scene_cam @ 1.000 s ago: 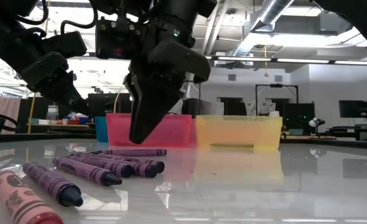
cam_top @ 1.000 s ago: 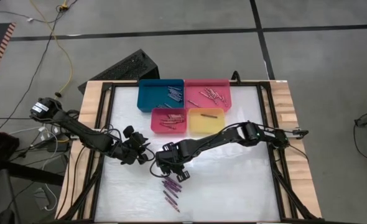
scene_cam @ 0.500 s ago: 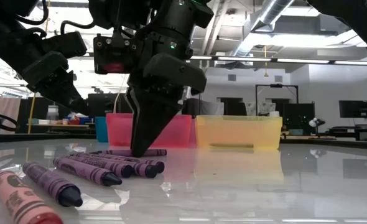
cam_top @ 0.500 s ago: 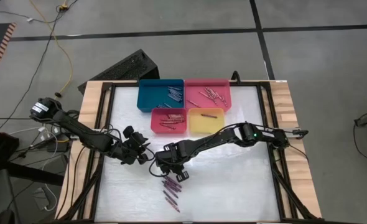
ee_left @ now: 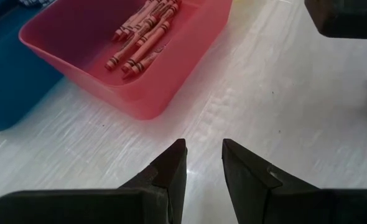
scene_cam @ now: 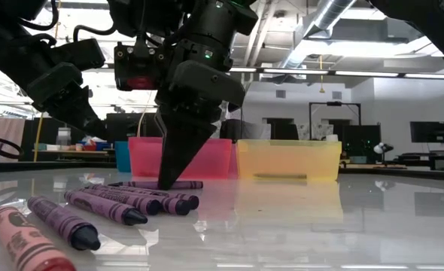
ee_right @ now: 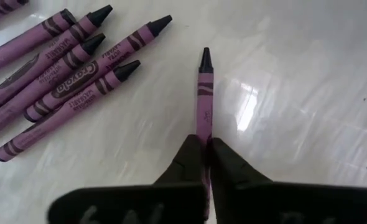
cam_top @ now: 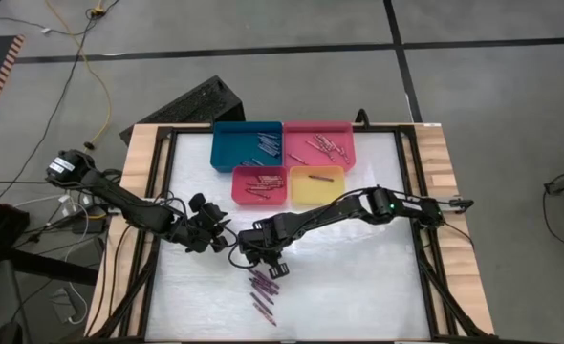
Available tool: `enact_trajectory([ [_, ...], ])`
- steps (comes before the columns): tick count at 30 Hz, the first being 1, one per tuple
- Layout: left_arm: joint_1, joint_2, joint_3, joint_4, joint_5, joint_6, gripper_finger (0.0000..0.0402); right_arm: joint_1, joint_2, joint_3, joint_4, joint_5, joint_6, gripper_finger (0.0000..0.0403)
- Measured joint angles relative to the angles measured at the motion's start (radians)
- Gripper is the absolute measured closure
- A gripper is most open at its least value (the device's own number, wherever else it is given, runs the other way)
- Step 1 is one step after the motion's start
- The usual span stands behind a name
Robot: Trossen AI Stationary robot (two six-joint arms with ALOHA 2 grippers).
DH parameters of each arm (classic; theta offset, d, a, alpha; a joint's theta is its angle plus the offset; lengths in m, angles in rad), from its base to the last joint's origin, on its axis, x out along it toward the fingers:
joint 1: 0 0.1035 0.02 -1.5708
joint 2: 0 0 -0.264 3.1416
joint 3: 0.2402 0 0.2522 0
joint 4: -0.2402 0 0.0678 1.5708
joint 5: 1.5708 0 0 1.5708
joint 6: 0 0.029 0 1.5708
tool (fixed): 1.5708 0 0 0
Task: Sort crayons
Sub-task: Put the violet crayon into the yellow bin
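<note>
Several purple crayons (cam_top: 263,287) lie loose on the white table, near its front. My right gripper (cam_top: 260,265) is down at the farthest one (ee_right: 204,93) and shut on it; the low view shows its fingertips (scene_cam: 169,183) at the table top. My left gripper (ee_left: 204,155) hovers open just left of it (cam_top: 227,239), with nothing between its fingers, pointing toward the red tray (ee_left: 140,93). A pink-red crayon (scene_cam: 22,241) lies nearest the low camera. My right gripper pinches the purple crayon between its two fingers by the long sides (ee_right: 204,134), toward the end away from the dark tip. The fingers come steeply from above. The crayon lies flat on the table, its tip (ee_right: 205,57) pointing away from the fingers.
Four trays stand at the back: blue (cam_top: 247,145), pink (cam_top: 318,143), red (cam_top: 259,185) and yellow (cam_top: 316,185), each holding crayons. Other purple crayons (ee_right: 65,87) lie close beside the held one. Bare table spreads to the right of them.
My right gripper has come down to the table top onto the farthest purple crayon, rolling slightly. The crayons have stayed in place.
</note>
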Motion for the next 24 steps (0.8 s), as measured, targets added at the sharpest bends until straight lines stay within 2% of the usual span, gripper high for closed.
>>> enact_trajectory([
  [4,0.000,0.000,0.000,0.000,0.001,0.000,0.0307,0.000,0.000,-0.001,-0.002,0.000,0.000,0.0396],
  [11,0.000,0.000,0.000,0.000,0.001,-0.001,0.0307,0.000,0.007,0.048,-0.060,0.001,-0.001,0.0396],
  [24,0.000,0.000,0.000,0.000,0.002,0.000,0.0307,-0.026,0.010,0.171,-0.330,0.012,-0.052,0.0398],
])
